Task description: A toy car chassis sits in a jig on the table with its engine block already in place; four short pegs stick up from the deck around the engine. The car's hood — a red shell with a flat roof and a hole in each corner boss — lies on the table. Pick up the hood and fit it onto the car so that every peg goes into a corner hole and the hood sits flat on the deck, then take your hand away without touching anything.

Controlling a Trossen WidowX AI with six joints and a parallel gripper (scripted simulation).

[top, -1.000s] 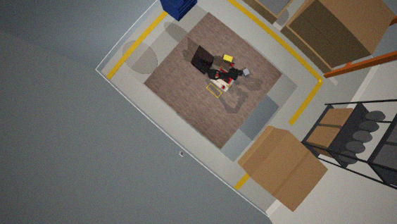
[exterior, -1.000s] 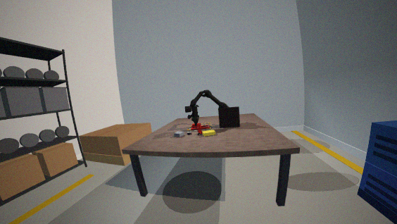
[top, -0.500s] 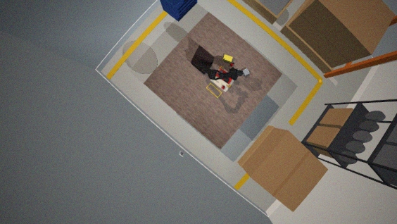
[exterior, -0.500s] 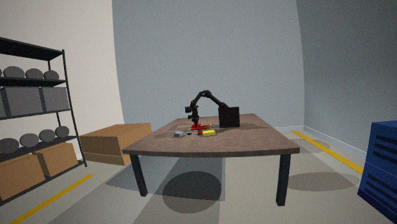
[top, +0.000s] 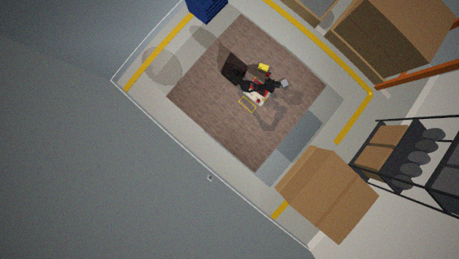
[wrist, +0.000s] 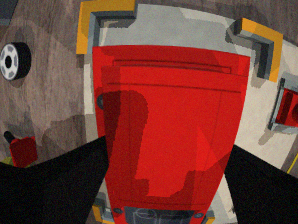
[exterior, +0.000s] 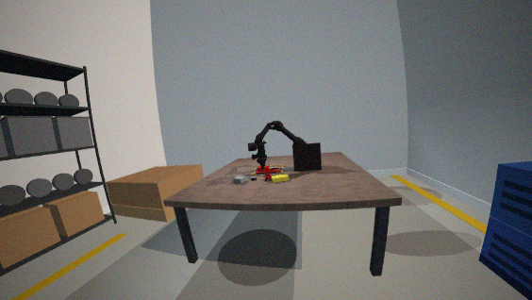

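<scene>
The red hood (wrist: 167, 120) lies over the car at the jig (wrist: 185, 27), between yellow corner brackets. It fills the middle of the wrist view. My gripper (wrist: 169, 145) (exterior: 262, 166) is shut on the hood, with one black finger against each long side. Near the lower edge of the wrist view a dark panel with round outlines shows, with a small dark round spot at each side. The chassis, engine block and pegs are mostly hidden under the hood. I cannot tell whether the pegs are in the holes or whether the hood sits flat.
A black wheel (wrist: 17, 61) and a small red part (wrist: 23, 151) lie left of the jig in the wrist view. A red piece (wrist: 288, 107) sits in a grey holder at right. A yellow block (top: 264, 67) (exterior: 279, 178) and a grey block (top: 284, 83) (exterior: 241, 179) lie nearby.
</scene>
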